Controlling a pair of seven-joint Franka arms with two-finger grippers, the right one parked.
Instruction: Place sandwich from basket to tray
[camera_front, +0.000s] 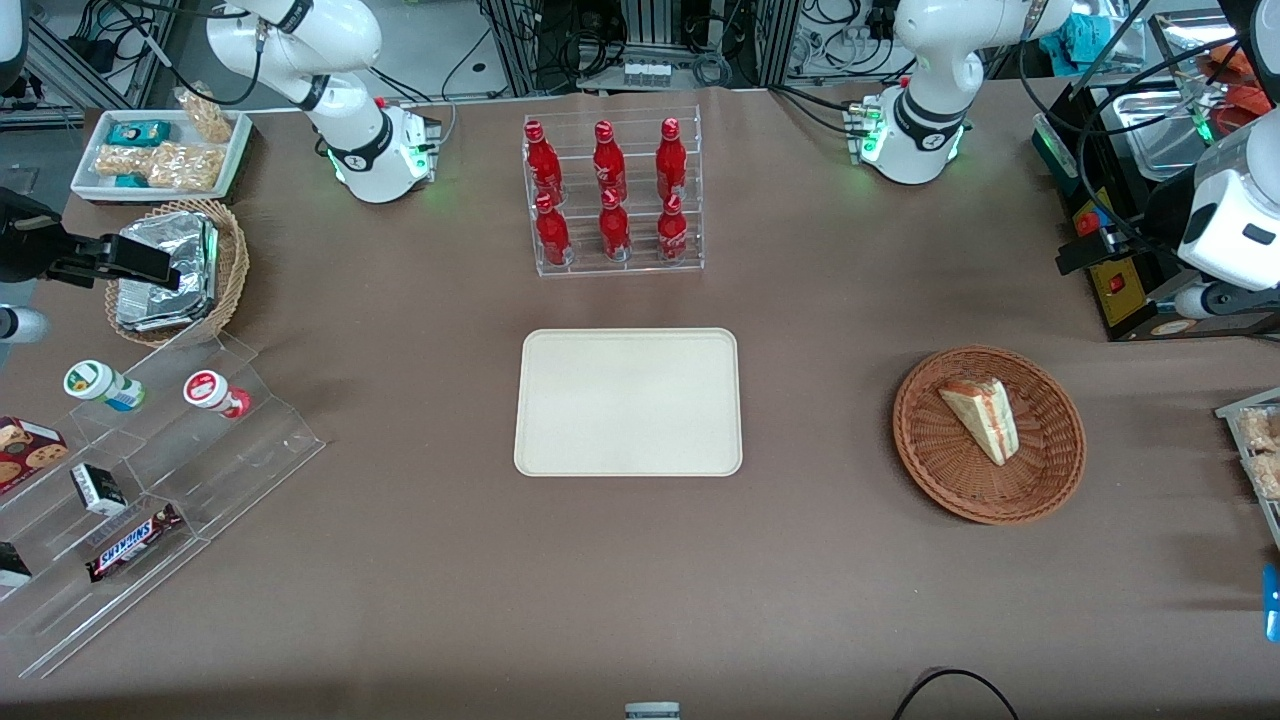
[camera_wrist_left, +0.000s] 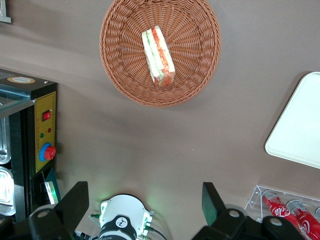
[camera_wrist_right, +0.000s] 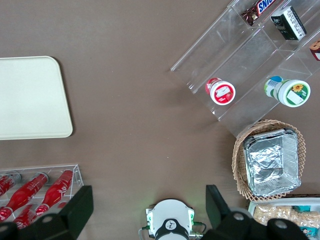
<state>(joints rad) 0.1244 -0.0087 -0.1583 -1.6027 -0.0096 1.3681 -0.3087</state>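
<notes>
the sandwich (camera_front: 982, 418) is lying on its side inside the basket (camera_front: 1040, 480), at the right of the front frame's middle band, its red and green filling edge facing up in the left wrist view (camera_wrist_left: 159, 59). the basket (camera_wrist_left: 120, 75) is sitting on the brown counter (camera_front: 820, 560), well apart from the tray (camera_front: 560, 440), which is lying bare at the centre of the front frame. in the wrist view a rounded corner of the tray (camera_wrist_left: 300, 125) is showing too.

the gripper (camera_wrist_left: 145, 205) is hanging above the counter, away from the basket and nearer the arm's base, and it is not touching anything. its two dark fingers (camera_wrist_left: 75, 200) are standing wide apart with nothing between them; the sandwich is lying clear of them.

in the upper centre of the front frame a clear rack of red bottles (camera_front: 610, 200) is standing farther from the camera than the tray. toward the parked arm's end of the counter a light wicker basket with a foil pack (camera_front: 170, 270) is sitting beside a clear stepped stand (camera_front: 200, 470) with snacks.
</notes>
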